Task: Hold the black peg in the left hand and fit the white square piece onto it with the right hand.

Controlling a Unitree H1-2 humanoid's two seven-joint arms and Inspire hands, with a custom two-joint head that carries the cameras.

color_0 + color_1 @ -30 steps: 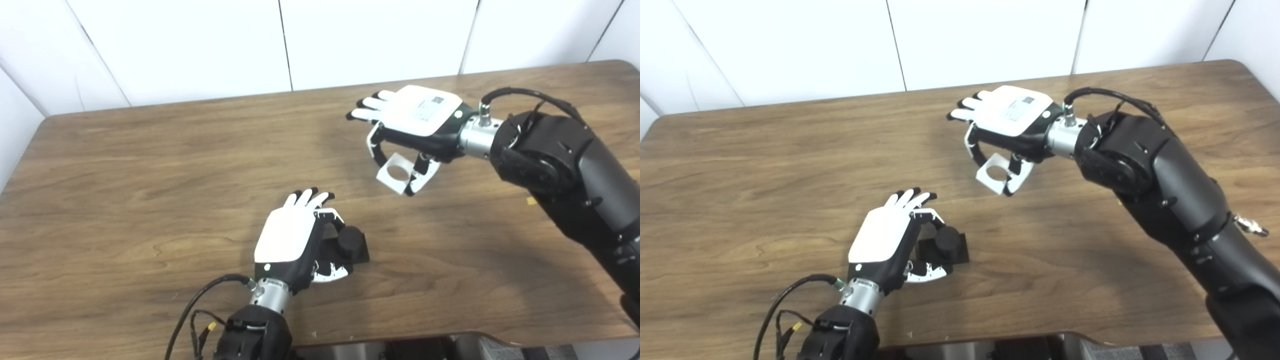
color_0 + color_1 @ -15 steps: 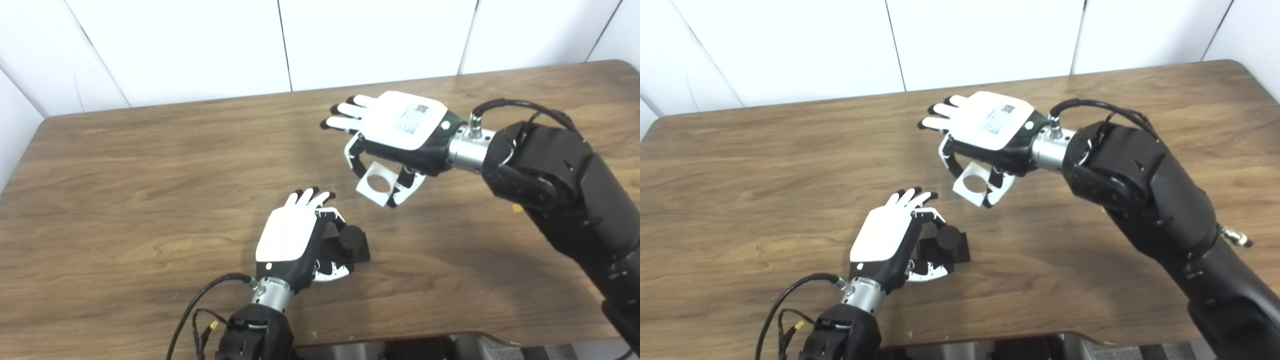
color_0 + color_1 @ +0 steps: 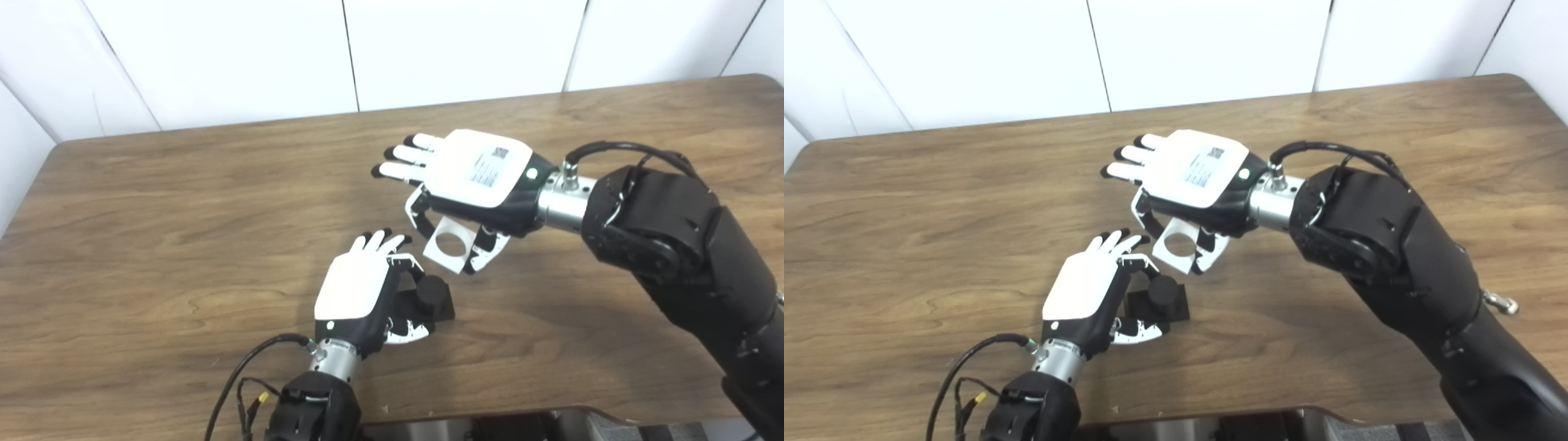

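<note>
The black peg (image 3: 433, 295), a round stub on a square black base, sits low over the wooden table (image 3: 153, 245) near the front middle. My left hand (image 3: 358, 294) is shut on its base from the left side. The white square piece (image 3: 450, 248), with a round hole in it, hangs tilted in the air just above and to the right of the peg. My right hand (image 3: 471, 177) is shut on it, pinching it between thumb and a finger while the other fingers stretch out leftward. A small gap separates the piece from the peg.
Behind the table stands a white panelled wall (image 3: 343, 55). The right forearm (image 3: 674, 245) crosses the table's right half. A cable (image 3: 245, 373) loops by the left wrist at the table's front edge.
My right hand has carried the white square piece left and back toward the peg, from beyond it on the right to just above it. The left hand and the peg have stayed put.
</note>
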